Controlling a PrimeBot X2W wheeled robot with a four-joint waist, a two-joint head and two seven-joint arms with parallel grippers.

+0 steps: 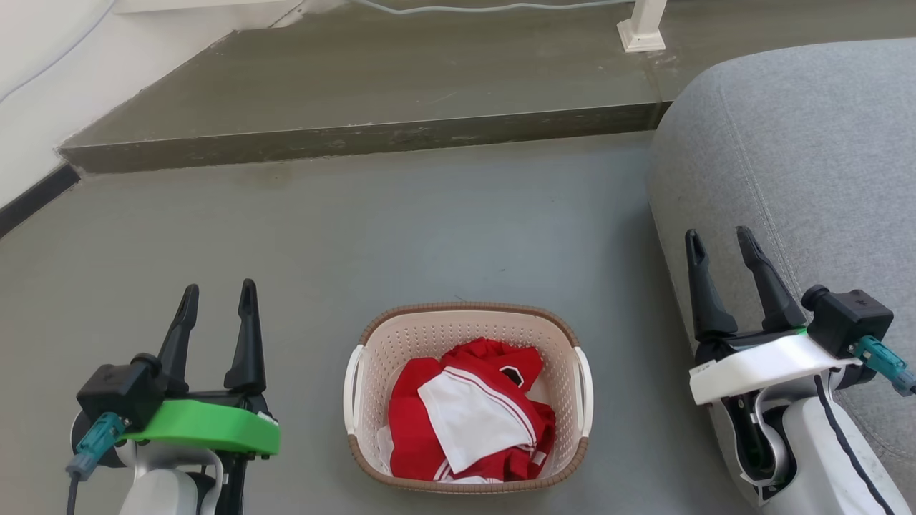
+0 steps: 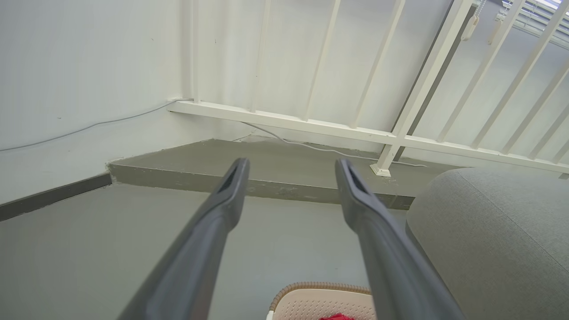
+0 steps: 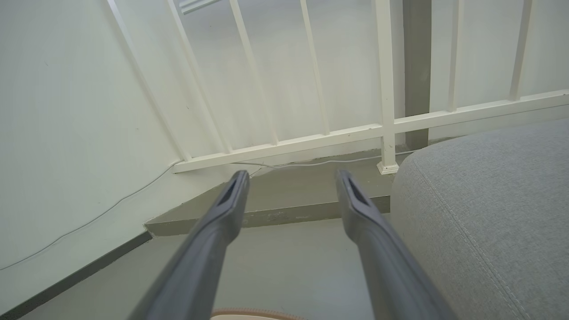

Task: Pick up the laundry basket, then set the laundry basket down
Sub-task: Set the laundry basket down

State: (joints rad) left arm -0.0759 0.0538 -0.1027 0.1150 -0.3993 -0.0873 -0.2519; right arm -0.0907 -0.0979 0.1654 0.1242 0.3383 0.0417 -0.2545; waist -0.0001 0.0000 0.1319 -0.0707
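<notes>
The laundry basket (image 1: 466, 330) stands on the grey floor at the bottom centre of the head view, cream with a brown rim and a white handle on each side. Red and white clothes (image 1: 472, 418) lie inside it. My left gripper (image 1: 218, 300) is open to the left of the basket, apart from it, fingers empty. My right gripper (image 1: 719, 243) is open to the right of it, over the sofa's edge, also empty. The basket's far rim (image 2: 320, 286) peeks in at the bottom of the left wrist view between the open left gripper (image 2: 291, 166) fingers. The right gripper (image 3: 291, 178) points at the railing.
A grey sofa (image 1: 801, 179) fills the right side, close to my right arm. A raised concrete step (image 1: 358, 139) crosses the floor beyond the basket. A white railing (image 2: 391, 138) with a post foot (image 1: 640, 36) stands on it. The white wall (image 1: 28, 86) is at the left.
</notes>
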